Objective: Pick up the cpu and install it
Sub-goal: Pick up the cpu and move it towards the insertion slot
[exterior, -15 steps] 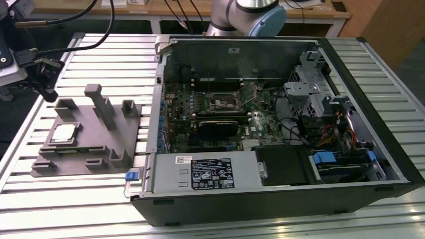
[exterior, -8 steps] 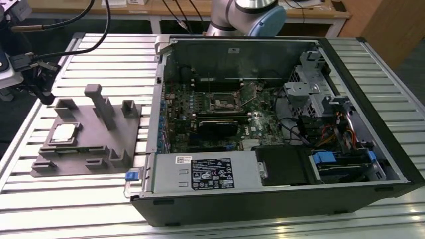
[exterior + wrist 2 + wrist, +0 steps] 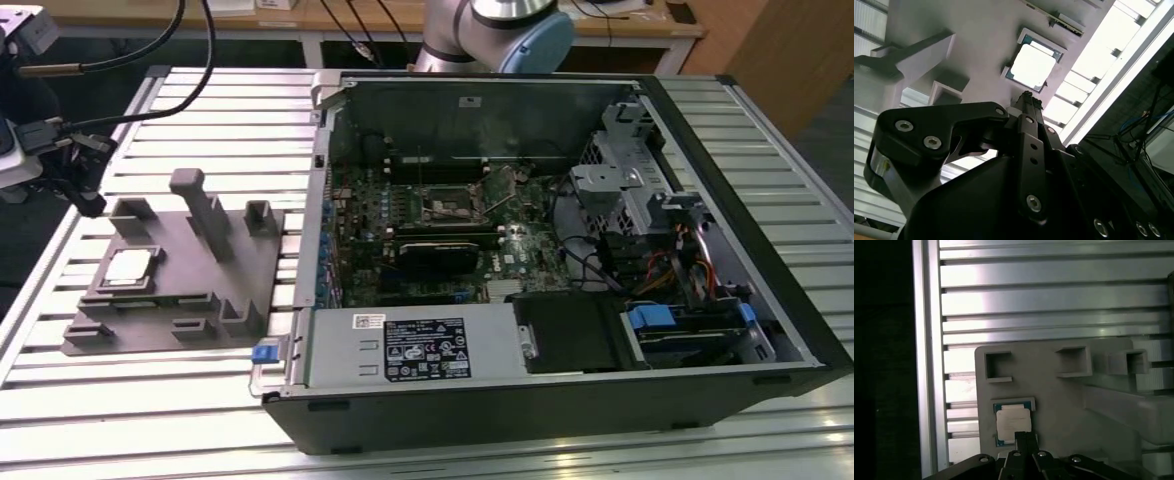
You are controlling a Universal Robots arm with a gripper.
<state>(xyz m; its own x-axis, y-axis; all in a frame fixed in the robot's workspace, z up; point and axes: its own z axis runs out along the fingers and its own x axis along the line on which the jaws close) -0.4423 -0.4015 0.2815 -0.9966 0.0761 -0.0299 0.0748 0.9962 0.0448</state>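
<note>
No print was legible. In the exterior view, a black label (image 3: pixel 427 349) and a white sticker (image 3: pixel 366 320) sat on the power supply (image 3: pixel 334 362), lower centre; another sticker (image 3: pixel 470 101) marked the case wall (image 3: pixel 547 115), upper centre.

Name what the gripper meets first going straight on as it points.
Probably the cpu, seated in the grey fixture plate straight ahead of the gripper in both wrist views; the gap is unclear.
</note>
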